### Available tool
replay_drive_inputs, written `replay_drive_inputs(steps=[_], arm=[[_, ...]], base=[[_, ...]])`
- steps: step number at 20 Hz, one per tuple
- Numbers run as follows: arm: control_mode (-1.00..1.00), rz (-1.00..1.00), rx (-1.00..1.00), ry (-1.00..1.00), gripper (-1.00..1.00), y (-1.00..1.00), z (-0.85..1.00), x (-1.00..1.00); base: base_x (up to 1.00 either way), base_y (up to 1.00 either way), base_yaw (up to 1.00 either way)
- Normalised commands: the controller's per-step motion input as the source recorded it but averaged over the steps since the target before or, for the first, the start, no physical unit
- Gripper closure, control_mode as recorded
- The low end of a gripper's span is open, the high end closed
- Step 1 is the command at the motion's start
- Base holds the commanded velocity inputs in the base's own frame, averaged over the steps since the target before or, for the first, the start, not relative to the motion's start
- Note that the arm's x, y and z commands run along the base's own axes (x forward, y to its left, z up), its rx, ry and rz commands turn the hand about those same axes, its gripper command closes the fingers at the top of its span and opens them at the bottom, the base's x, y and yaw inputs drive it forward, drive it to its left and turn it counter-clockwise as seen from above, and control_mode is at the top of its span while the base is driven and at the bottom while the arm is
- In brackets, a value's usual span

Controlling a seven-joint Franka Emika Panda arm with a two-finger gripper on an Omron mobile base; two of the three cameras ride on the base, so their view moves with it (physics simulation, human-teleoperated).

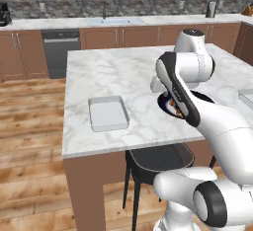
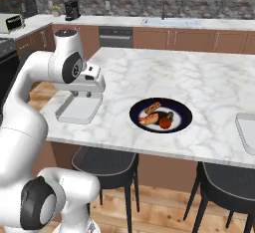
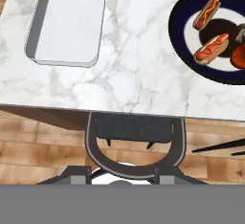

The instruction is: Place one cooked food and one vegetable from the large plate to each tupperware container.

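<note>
Wide navy-rimmed round plate point(image 2: 184, 123) holds two hot dogs point(image 3: 211, 49); pale grey rectangular tray point(image 3: 67, 28) lies well apart; gripper's spread cannot be told

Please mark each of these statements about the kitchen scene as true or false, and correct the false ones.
1. The left container is empty. True.
2. The plate lies on the wooden floor. False: it lies on the marble island.
3. Two hot dogs lie on the plate. True.
4. The gripper holds a hot dog. False: both hot dogs lie on the plate, and the gripper hangs high between the left container and the plate; whether the jaws are open cannot be told.
5. A red vegetable lies on the plate beside the hot dogs. True.
6. A stool stands on top of the island. False: it stands on the floor, under the island's edge.
</note>
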Motion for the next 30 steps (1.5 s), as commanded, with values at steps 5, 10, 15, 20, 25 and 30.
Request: replay_drive_inputs(steps=[5, 10, 15, 20, 25, 30], arm=[[-1.0, -0.24, -0.06, 0.03, -1.0, -0.52, -0.35, 0.41], [-1.0, -0.55, 0.0, 0.08, -1.0, -1.0, -0.54, 0.45], [-1.0, -0.5, 0.02, 0.01, -1.0, -0.74, -0.52, 0.58], [-1.0, -0.2, 0.13, 0.01, -1.0, -0.71, -0.51, 0.61], [-1.0, 0.02, 0.23, 0.03, -1.0, -0.38, -0.3, 0.48], [-1.0, 0.11, 0.05, 0.0, -1.0, -0.04, -0.48, 0.23]], base=[[0.0, 0.0, 0.0], [0.0, 0.0, 0.0], [0.0, 0.0, 0.0], [0.0, 0.0, 0.0], [0.0, 0.0, 0.0], [0.0, 0.0, 0.0]])
